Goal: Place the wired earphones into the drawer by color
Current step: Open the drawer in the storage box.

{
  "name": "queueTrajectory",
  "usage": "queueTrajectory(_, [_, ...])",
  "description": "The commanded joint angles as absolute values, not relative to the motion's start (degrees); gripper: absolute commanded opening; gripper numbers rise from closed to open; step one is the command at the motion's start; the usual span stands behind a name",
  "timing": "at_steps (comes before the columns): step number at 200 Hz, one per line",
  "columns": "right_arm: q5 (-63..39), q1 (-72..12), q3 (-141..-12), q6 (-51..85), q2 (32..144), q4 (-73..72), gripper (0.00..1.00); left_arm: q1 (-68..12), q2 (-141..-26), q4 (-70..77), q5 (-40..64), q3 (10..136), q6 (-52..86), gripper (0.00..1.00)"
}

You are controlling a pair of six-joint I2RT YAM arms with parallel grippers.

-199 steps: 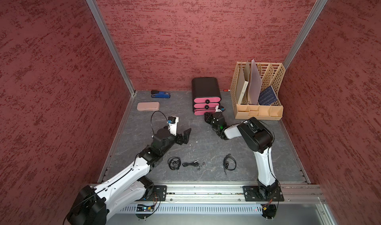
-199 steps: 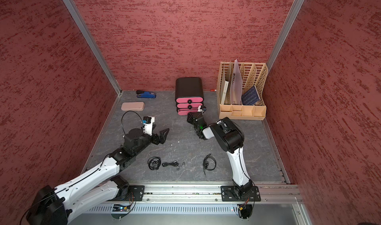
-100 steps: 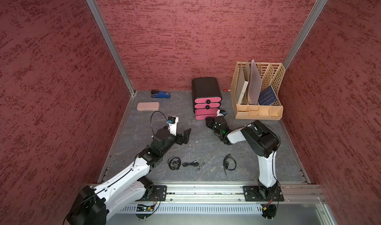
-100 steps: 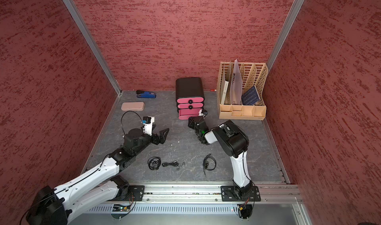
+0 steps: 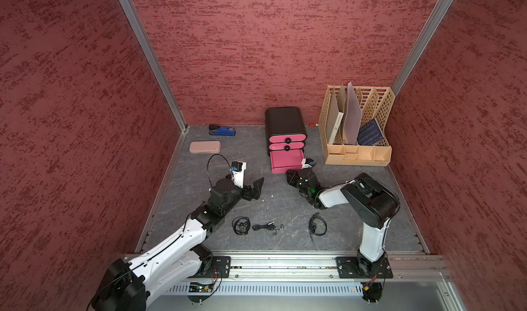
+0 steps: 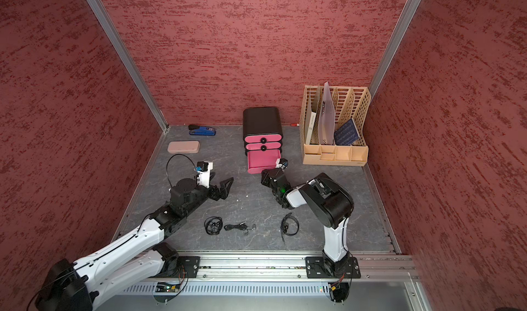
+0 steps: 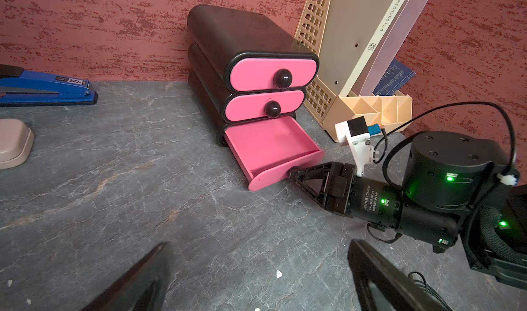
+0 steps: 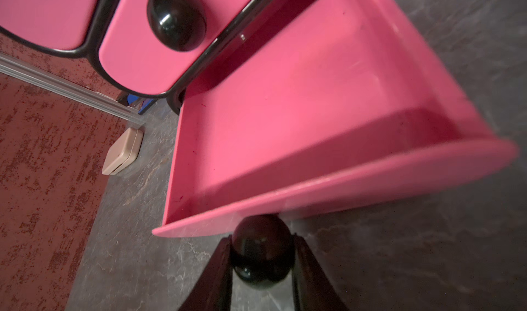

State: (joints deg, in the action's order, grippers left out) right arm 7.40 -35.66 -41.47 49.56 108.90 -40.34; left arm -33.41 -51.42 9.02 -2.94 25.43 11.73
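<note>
- Right wrist view: the right gripper (image 8: 262,238) is clamped on the round black knob (image 8: 261,262) of the bottom drawer (image 8: 299,110). Its jaws sit either side of the ball, which looks like the only thing to pull the drawer by.
- The drawer stands pulled out of the cabinet (image 5: 285,121), and its pink floor is bare, with nothing in it yet. The two drawers above it are shut.
- The left gripper (image 7: 259,245) hangs high over the table (image 5: 285,204) with its jaws spread wide and empty. It faces the drawer from the side, probably parked clear of the right arm.
- Three black earphones (image 5: 266,227) lie in a row on the table near the front rail (image 5: 285,259), well apart from the drawer.
- No red or white sets show. Whether any lie in the shut drawers cannot be told.
- My reading is that this drawer is opened for the black sets. Next the knob must be let go and a bundle picked up, and loose cable could trail over the drawer's rim.
</note>
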Motion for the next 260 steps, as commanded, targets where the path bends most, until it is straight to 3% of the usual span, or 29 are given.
queueTrajectory(1, [9.49, -36.54, -40.21, 49.72, 106.05, -41.4, 0.28, -33.13, -50.75, 9.82, -3.29, 24.78, 11.16, 1.0])
queueTrajectory(128, [11.43, -39.02, -34.54, 50.74, 101.94, -41.66, 0.29, -33.13, -50.73, 10.11, -3.43, 24.61, 11.17, 1.0])
queueTrajectory(168, [11.83, -39.03, -34.8, 50.11, 100.44, -39.56, 0.47, -33.09, -50.85, 10.02, -3.47, 24.54, 11.16, 1.0])
queueTrajectory(226, [12.06, -39.02, -32.38, 47.42, 92.99, -33.46, 0.55, -33.13, -50.46, 9.62, -3.78, 24.57, 11.03, 1.0])
queueTrajectory(260, [10.07, -38.94, -33.64, 40.46, 85.38, -22.94, 0.65, -33.08, -49.51, 7.94, -2.29, 25.3, 10.9, 1.0])
